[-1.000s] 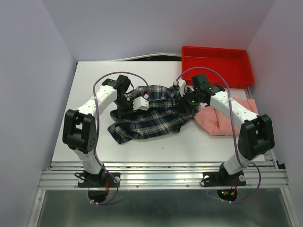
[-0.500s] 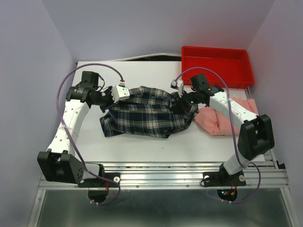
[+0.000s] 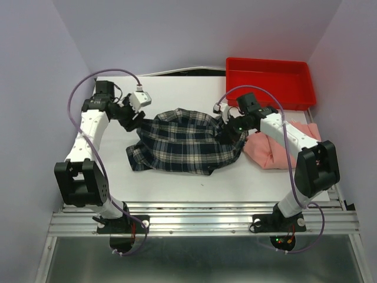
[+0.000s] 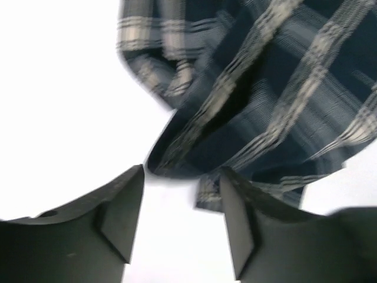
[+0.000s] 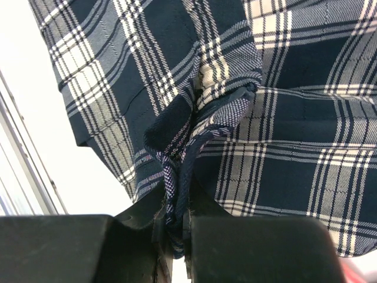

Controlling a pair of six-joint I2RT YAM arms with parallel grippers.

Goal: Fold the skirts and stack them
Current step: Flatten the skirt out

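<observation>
The plaid skirt (image 3: 182, 142) is partly spread in the middle of the table, its right end held up by my right gripper. My left gripper (image 3: 133, 122) hovers just off its left edge. In the left wrist view this gripper (image 4: 182, 197) is open, with only white table between its fingers and the plaid skirt (image 4: 265, 88) just beyond the tips. My right gripper (image 3: 227, 130) is at the skirt's right end; in the right wrist view it (image 5: 177, 231) is shut on a bunched edge of the plaid skirt (image 5: 283, 118). The salmon-pink skirt (image 3: 275, 151) lies crumpled at the right, under the right arm.
A red plastic tray (image 3: 268, 63) stands at the back right corner. Purple cables loop above both arms. The walls close in on the left, the back and the right. The metal rail with the arm bases runs along the near edge.
My left gripper drew the plaid skirt's left edge out to the left, then opened and let it go. The skirt now lies wider and flatter. The right gripper kept its hold.
</observation>
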